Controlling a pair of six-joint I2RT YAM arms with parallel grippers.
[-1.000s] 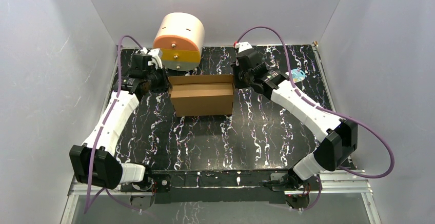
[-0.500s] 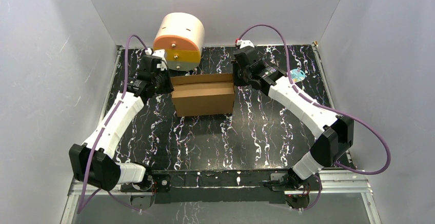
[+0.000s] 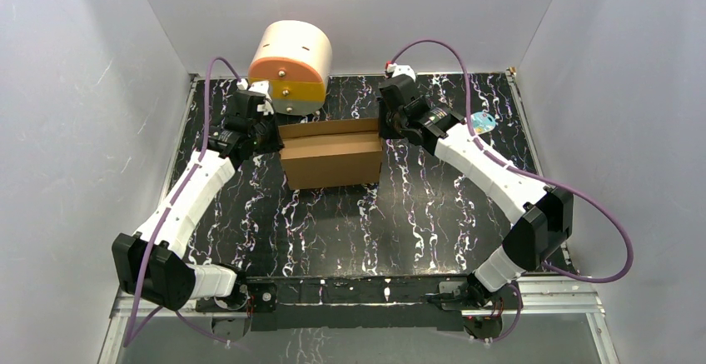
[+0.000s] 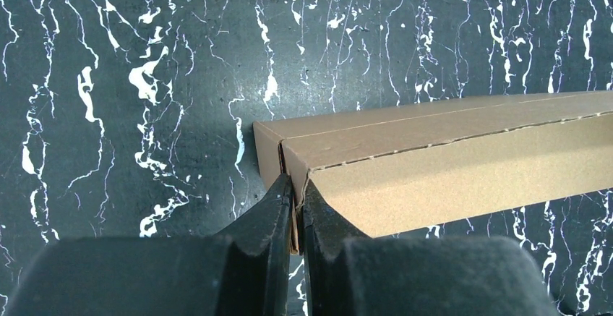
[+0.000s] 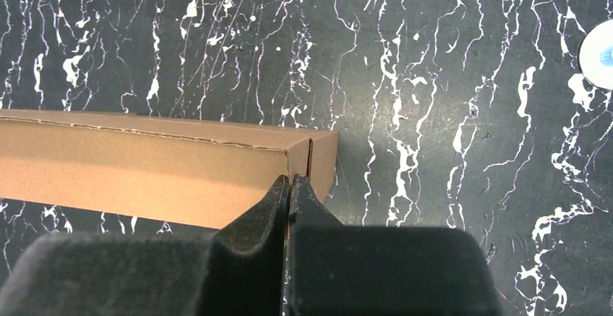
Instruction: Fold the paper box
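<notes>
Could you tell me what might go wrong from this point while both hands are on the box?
1. The left hand and right hand each pinch only a thin end wall of the box near a corner; uneven pulling could tear or crease the cardboard, or a wall could slip out.
2. The drum stands close behind the left hand; a move away from the bases could bump it.

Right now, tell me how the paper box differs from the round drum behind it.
The paper box is plain brown and rectangular; the drum is cream and round, with orange and yellow drawer fronts. The paper box is pinched at its two ends by the left gripper and the right gripper; the drum is not gripped. The drum stands farther back. Both rest on the black marbled table.
</notes>
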